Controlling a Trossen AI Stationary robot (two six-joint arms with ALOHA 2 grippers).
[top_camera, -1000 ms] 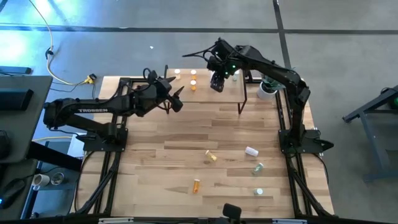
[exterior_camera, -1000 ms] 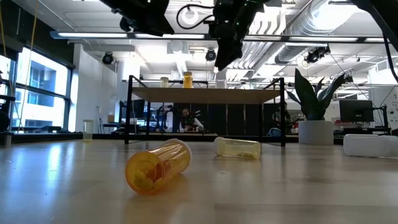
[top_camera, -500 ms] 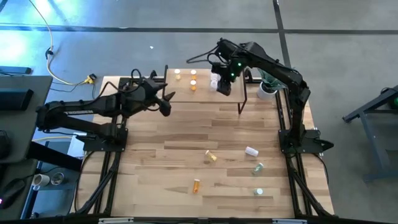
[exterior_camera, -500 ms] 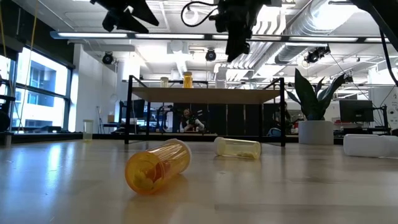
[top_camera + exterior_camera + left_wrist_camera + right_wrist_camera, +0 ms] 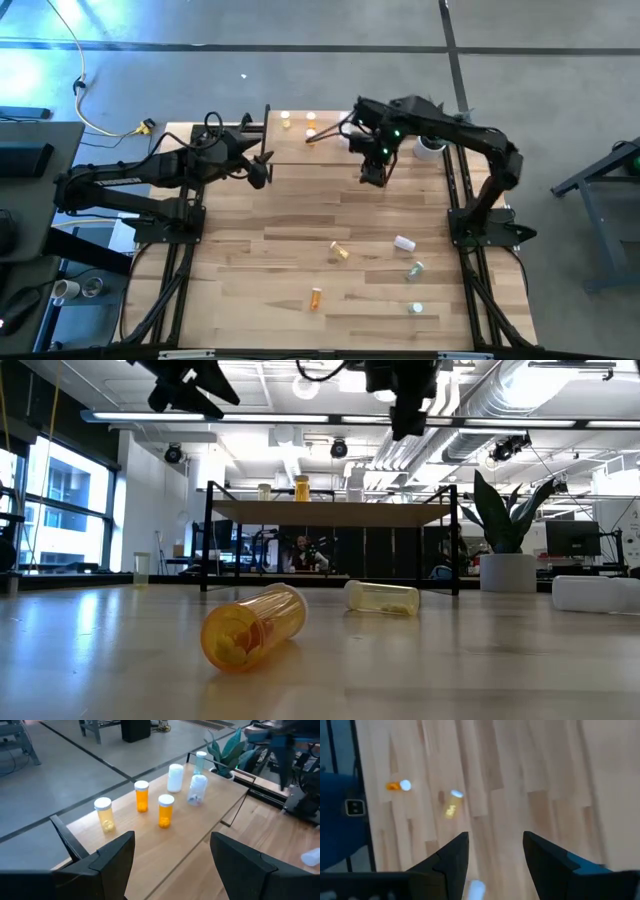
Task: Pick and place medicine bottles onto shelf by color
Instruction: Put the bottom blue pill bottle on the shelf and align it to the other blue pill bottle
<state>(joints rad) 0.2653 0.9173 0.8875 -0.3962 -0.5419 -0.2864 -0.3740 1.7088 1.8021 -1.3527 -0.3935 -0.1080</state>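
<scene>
Right claw [image 5: 372, 178] released, just off the shelf [image 5: 200, 827] front edge; bare tabletop [image 5: 300, 210] beneath. Left claw [image 5: 170, 865] released, facing six upright bottles [image 5: 166, 811].

The left arm reaches in from the table's left side, its forearm nearly level and high above the tabletop. The left gripper [image 5: 262, 166] points toward the far middle of the table, and its two dark fingers [image 5: 112, 857] stand wide apart. The right arm rises from its base on the right side, bends at the elbow and folds back toward the middle. The right gripper [image 5: 373, 172] hangs pointing down, well above the tabletop, with its fingers [image 5: 451, 854] spread and nothing between them
</scene>
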